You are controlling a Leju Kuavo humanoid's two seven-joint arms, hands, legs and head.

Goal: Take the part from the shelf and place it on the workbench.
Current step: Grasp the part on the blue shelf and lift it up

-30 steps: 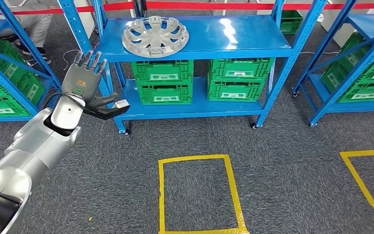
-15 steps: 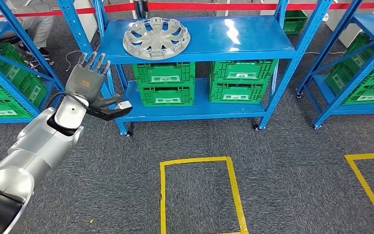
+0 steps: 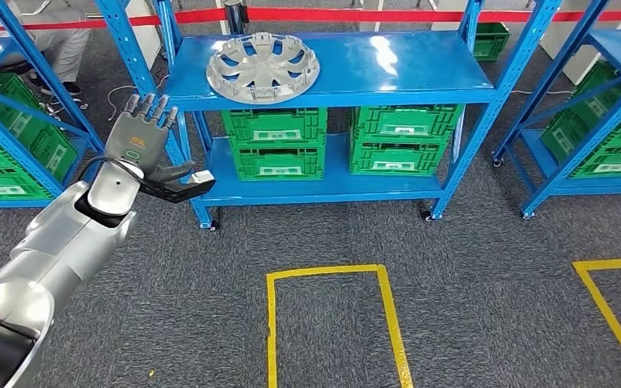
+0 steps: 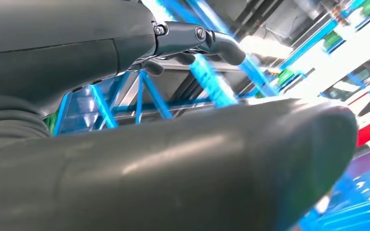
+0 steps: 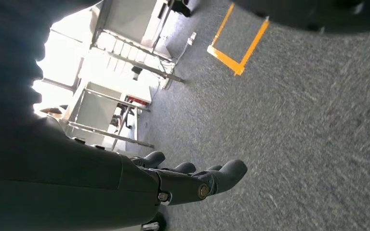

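The part, a silver wheel cover (image 3: 263, 67), lies flat on the left half of the top board of the blue shelf (image 3: 420, 69). My left hand (image 3: 147, 145) is raised below and to the left of it, near the shelf's front left post, fingers spread and thumb out, holding nothing. In the left wrist view its thick thumb (image 4: 183, 178) and dark fingers (image 4: 197, 41) stand apart against blue shelf rails. My right hand (image 5: 183, 183) hangs over grey carpet with its fingers loosely extended and nothing in them.
Green crates (image 3: 275, 141) fill the shelf's lower level. More blue racks with green crates stand at left (image 3: 8, 137) and right (image 3: 606, 121). Yellow tape squares (image 3: 331, 323) mark the grey carpet. A red barrier (image 3: 356, 12) runs behind the shelf, and a person (image 3: 52, 40) crouches at the far left.
The whole picture has slid down a little, so the camera has tilted up. My left hand keeps its raised, spread pose.
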